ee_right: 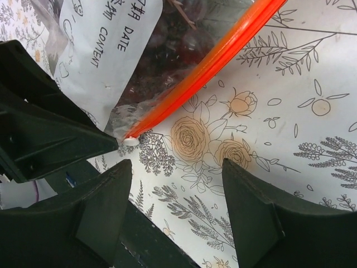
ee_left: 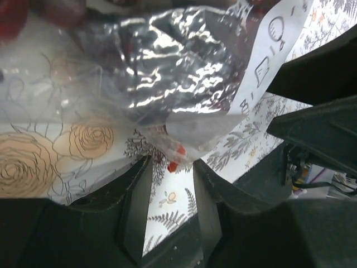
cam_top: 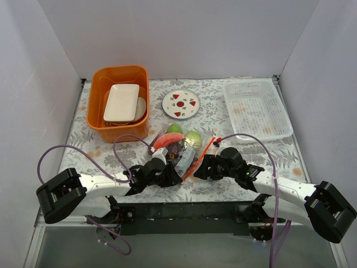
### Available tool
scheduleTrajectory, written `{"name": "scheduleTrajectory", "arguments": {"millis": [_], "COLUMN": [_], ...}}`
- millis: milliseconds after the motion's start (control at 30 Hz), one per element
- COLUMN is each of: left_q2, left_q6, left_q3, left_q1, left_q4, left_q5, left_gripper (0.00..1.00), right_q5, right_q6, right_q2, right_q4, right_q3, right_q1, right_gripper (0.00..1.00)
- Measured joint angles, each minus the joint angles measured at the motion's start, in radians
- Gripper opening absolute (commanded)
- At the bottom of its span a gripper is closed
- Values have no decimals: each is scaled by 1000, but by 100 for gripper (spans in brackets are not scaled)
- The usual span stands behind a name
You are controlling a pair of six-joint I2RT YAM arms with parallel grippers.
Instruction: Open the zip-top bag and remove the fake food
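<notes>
**Two Open Grippers Sat by the Bag's Corners**

The biggest thing was the flat table with a flower-print cloth (cam_top: 215, 117). At 2 o'clock on it sat a white plastic mesh basket (cam_top: 256, 109). At 10 o'clock sat a deep orange plastic tub (cam_top: 97, 120) with a white square dish (cam_top: 121, 102) inside. Both were well apart from the work, maybe so the arms had room to move.

Next came the clear crinkly zip-top bag (cam_top: 181, 149). It lay near the middle of the table, a bit toward 6 o'clock, close to both arms. I think it was not yet opened. At 12 o'clock from it lay a round white plate with red strawberries (cam_top: 181, 104), near but not touching.

The left gripper (ee_left: 172, 164) was at 7 o'clock from the bag. Its fingers were a little apart and not squeezing, with a bag corner poking in between the tips. The right gripper (ee_right: 177, 164) was at 4 o'clock from the bag, spread wide and holding nothing. One sat on each side, likely so they could pull the mouth apart.

The small plastic fake food (cam_top: 193, 138) was inside the bag: green balls, a red slice and dark grapes.

Smallest was the thin bright orange zip strip (ee_right: 223, 50). Its end lay just past one right fingertip, an easy place to pinch.
</notes>
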Motion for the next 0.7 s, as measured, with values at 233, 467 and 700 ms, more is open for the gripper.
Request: {"name": "scheduleTrajectory", "arguments": {"millis": [233,467,700], "left_q2": [14,89,105], "left_q6": [48,78,27], "left_q3": [-5,-5,-5], "left_q1": [-6,-26,-37], "left_q4": [79,148,175], "left_q5": [-58,-80,-94], "left_gripper": [26,13,0], "right_q5": [0,0,-11], "right_q6": [3,13,24], "right_q2": [-3,-2,-2], "right_q4": [31,48,89], "right_q3": [-14,-31,-40], "right_q1": [2,3,11], "right_gripper": [73,73,70]}}
